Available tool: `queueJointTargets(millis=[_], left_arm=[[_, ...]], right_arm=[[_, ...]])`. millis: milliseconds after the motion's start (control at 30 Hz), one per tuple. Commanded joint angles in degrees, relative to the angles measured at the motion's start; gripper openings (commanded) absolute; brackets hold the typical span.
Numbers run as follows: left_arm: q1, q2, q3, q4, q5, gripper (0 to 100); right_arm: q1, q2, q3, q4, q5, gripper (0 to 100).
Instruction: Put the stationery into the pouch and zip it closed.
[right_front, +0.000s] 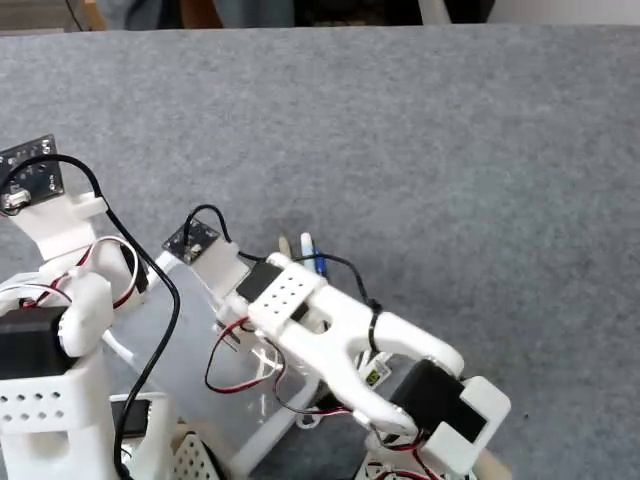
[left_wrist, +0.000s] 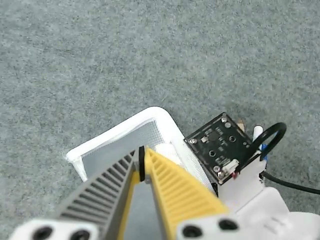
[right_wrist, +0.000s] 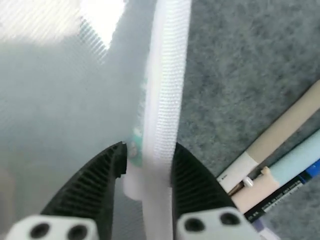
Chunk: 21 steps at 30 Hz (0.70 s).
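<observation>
Pouch (right_front: 195, 335), translucent white mesh, lying flat on the grey table (right_front: 450, 150) at about 7 o'clock in the high view, partly beneath both arms. In the right wrist view its white zipper band (right_wrist: 167, 75) runs along one edge of the mesh (right_wrist: 60, 90).

Right gripper (right_wrist: 147, 150): the two black ribbed fingers (right_wrist: 107, 170) stand a narrow gap apart, one on each side of the zipper band, and are closed against it; a small pale piece on the band sits just beside one fingertip.

Left gripper (left_wrist: 142, 159): the grey finger and the yellow finger (left_wrist: 170, 180) converge until the tips meet, raised well above the pouch (left_wrist: 125, 140), with a small dark piece showing where they meet. What that piece is cannot be made out.

Pens (right_front: 312, 250): a few lie side by side on the table outside the pouch, at about 2 o'clock from it in the high view, close to the zipper edge (right_wrist: 280, 145).
</observation>
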Motion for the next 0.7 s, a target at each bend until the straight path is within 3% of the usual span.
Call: queueJointTargets(millis=[0, 333, 667], left_arm=[[-0.66, -0.09, -2.07, -1.23, -0.18, 3], [-0.66, -0.09, -1.98, -1.23, -0.18, 3], [-0.66, -0.09, -1.98, -1.23, -0.18, 3]], right_arm=[[3.96, 3.21, 0.22, -0.7, 1.23, 1.1], [9.49, 3.21, -1.63, -0.7, 1.32, 1.1], [20.57, 3.21, -8.22, -0.53, 1.32, 1.1]])
